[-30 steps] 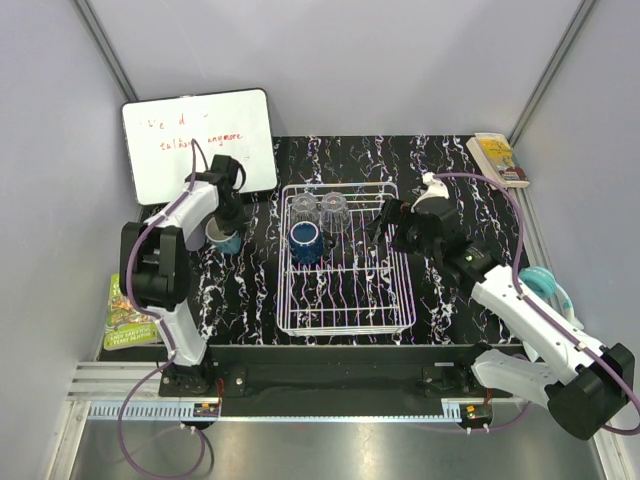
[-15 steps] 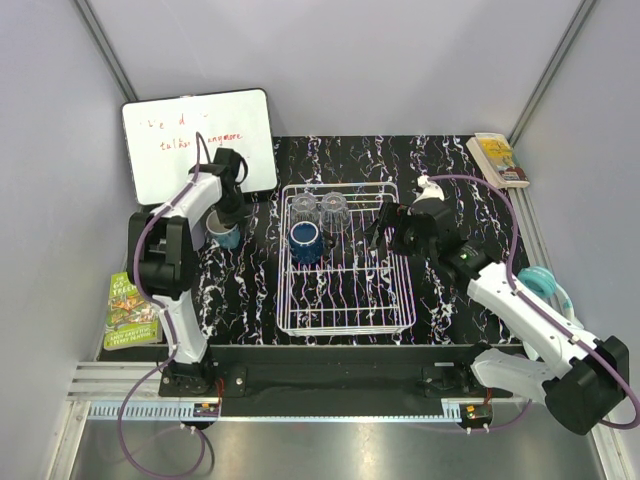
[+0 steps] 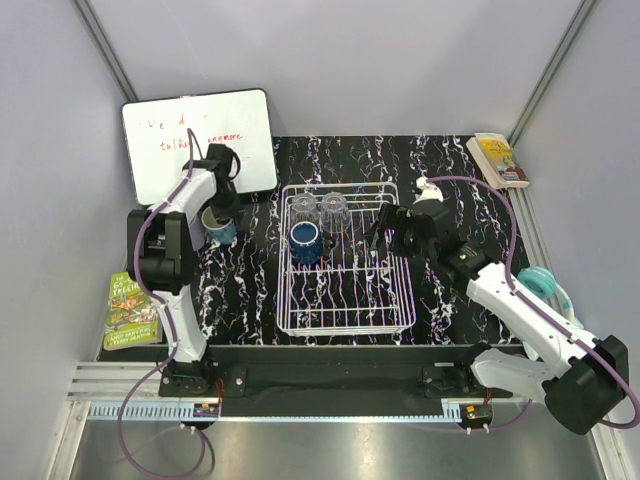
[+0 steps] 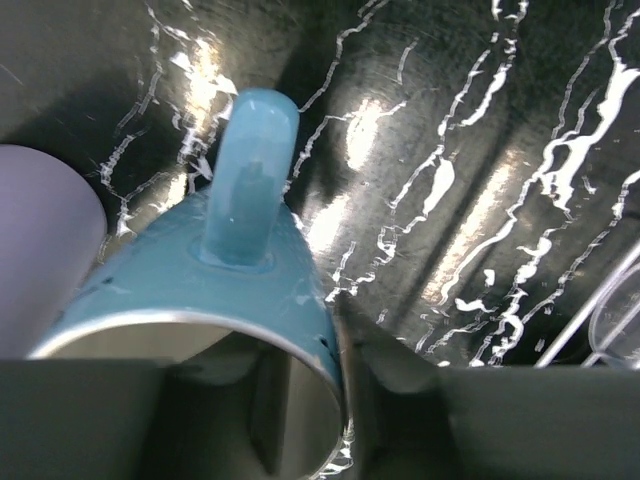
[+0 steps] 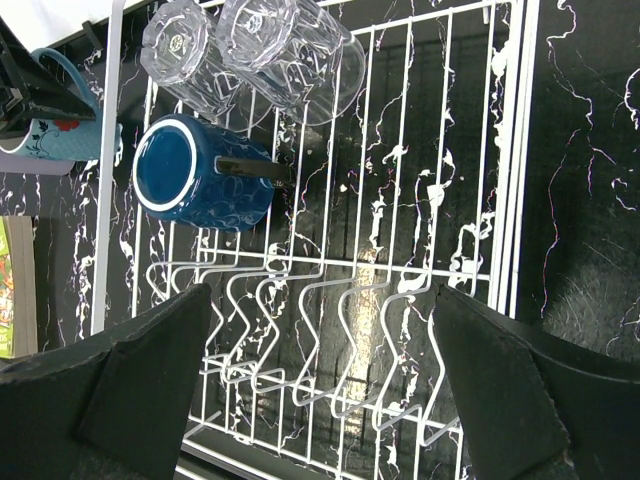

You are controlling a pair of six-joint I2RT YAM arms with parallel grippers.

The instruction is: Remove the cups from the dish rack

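The white wire dish rack (image 3: pixel 392 300) sits mid-table. In it stand two clear faceted glasses (image 3: pixel 304 208) (image 3: pixel 335 207) and a dark blue mug (image 3: pixel 305 241), bottoms up. My left gripper (image 3: pixel 222 205) is left of the rack, opening at the rim of the teal mug (image 4: pixel 200 270), one finger inside and one outside. The lavender tumbler (image 4: pixel 40 250) stands right beside that mug. My right gripper (image 5: pixel 320 390) is open and empty above the rack's right part; the blue mug (image 5: pixel 195 175) and glasses (image 5: pixel 285 45) lie ahead of it.
A whiteboard (image 3: pixel 200 140) leans at the back left, close behind my left arm. A book (image 3: pixel 498 158) lies at the back right, a green book (image 3: pixel 125 310) off the left edge, and a teal ring-shaped object (image 3: pixel 545 285) at the right edge.
My left gripper and the teal mug have shifted slightly left and toward the back. My right gripper has stayed nearly still over the rack.
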